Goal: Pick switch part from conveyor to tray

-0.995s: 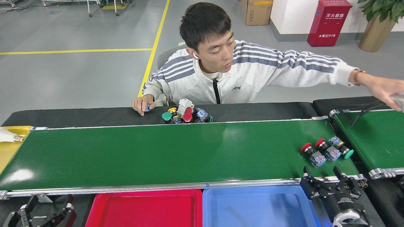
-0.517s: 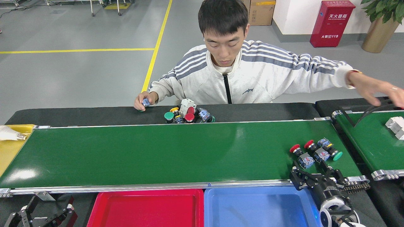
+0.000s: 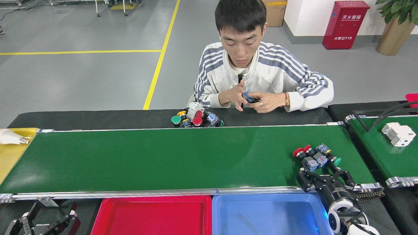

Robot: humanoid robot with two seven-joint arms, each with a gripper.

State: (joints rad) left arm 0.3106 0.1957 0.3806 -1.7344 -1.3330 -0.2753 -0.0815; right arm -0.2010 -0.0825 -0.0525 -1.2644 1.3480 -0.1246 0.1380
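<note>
My left gripper [image 3: 45,218] sits at the bottom left corner, below the conveyor [image 3: 163,160], partly cut off by the frame edge; its fingers look spread apart and hold nothing. My right gripper [image 3: 323,178] reaches over the near rail at the conveyor's right end, its dark fingers splayed wide and empty, just short of the switch parts [image 3: 315,157]. Those parts lie in a tight cluster on the green belt, red caps to the left and a green cap to the right, and my fingers overlap the near side of the group, so I cannot count them. A second heap of switch parts [image 3: 195,119] rests on the black strip beyond the far rail. The person [image 3: 258,75] behind it holds something small and blue in both hands, too small to make out. The red tray [image 3: 98,215] and blue tray [image 3: 321,212] below the belt both show bare floors, cut off at the bottom. A white block [image 3: 399,133] lies on the narrower belt [image 3: 375,147] at right.
</note>
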